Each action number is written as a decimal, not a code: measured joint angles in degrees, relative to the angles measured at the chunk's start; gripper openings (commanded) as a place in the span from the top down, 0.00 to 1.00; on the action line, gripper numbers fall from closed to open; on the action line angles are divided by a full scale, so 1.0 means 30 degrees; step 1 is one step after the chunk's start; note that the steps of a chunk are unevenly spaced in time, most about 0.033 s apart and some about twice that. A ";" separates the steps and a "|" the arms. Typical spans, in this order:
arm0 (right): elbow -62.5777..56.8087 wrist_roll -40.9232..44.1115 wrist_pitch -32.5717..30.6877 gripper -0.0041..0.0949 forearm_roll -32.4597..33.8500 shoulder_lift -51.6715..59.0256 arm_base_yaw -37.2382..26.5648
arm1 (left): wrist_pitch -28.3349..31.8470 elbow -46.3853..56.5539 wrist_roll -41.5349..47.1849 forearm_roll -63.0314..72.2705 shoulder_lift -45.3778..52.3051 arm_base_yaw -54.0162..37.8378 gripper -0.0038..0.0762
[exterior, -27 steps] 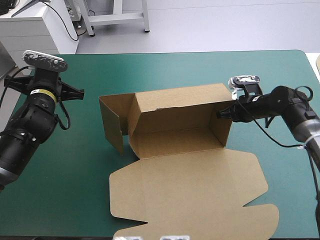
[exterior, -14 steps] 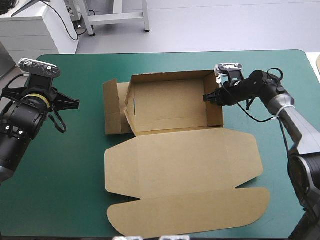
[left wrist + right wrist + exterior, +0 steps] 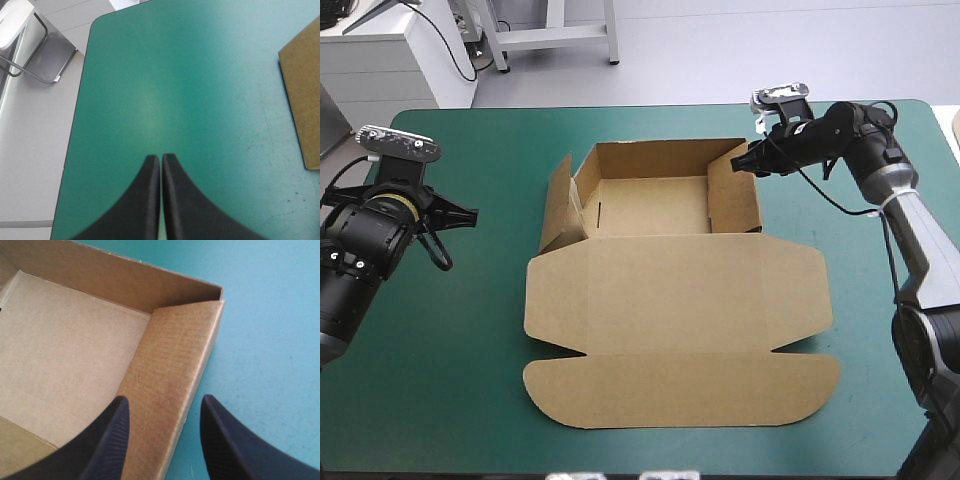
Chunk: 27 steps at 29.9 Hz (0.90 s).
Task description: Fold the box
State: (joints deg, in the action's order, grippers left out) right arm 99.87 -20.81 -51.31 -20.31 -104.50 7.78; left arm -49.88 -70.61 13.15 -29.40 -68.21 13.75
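Note:
The brown box [image 3: 650, 205] sits as an open tray at the table's middle back, with its lid [image 3: 680, 330] flat toward the front edge. Its left side flap [image 3: 558, 200] leans outward. My right gripper [image 3: 740, 163] is open at the far end of the tray's right wall. In the right wrist view that wall [image 3: 170, 355] lies between and just under the spread fingers of the right gripper [image 3: 162, 407]. My left gripper [image 3: 473, 213] is shut and holds nothing, well left of the box. The left wrist view shows the left gripper [image 3: 161, 159] over bare cover, with a box edge [image 3: 305, 90] off to one side.
The teal-green table [image 3: 470, 350] has bare cover to the left of the box and along the far edge. The table's left edge and corner [image 3: 92, 30] lie ahead of my left gripper. The lid reaches close to the front edge.
The box has dropped from tilted up to flat on the table and shifted toward the far side. My right gripper moved with its right wall toward the far edge. The left arm came down a little and shifted slightly sideways.

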 measured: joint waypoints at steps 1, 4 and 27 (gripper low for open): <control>0.0173 0.0000 -0.0124 0.54 0.0004 0.0030 0.0000 | -0.0025 0.0000 0.0000 0.0037 0.0000 0.0000 0.95; 0.0286 0.0420 -0.0683 0.54 0.0167 0.0074 0.0000 | -0.0086 0.0000 -0.0043 0.0141 0.0000 0.0000 0.95; 0.0230 0.2071 -0.2119 0.98 0.0060 -0.3350 0.0000 | -0.0185 0.0000 -0.0203 0.1828 0.0000 -0.0017 0.95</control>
State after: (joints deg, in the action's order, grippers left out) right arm 100.57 -14.59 -57.67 -20.13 -114.54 7.78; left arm -50.44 -70.61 12.54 -23.91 -68.21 13.70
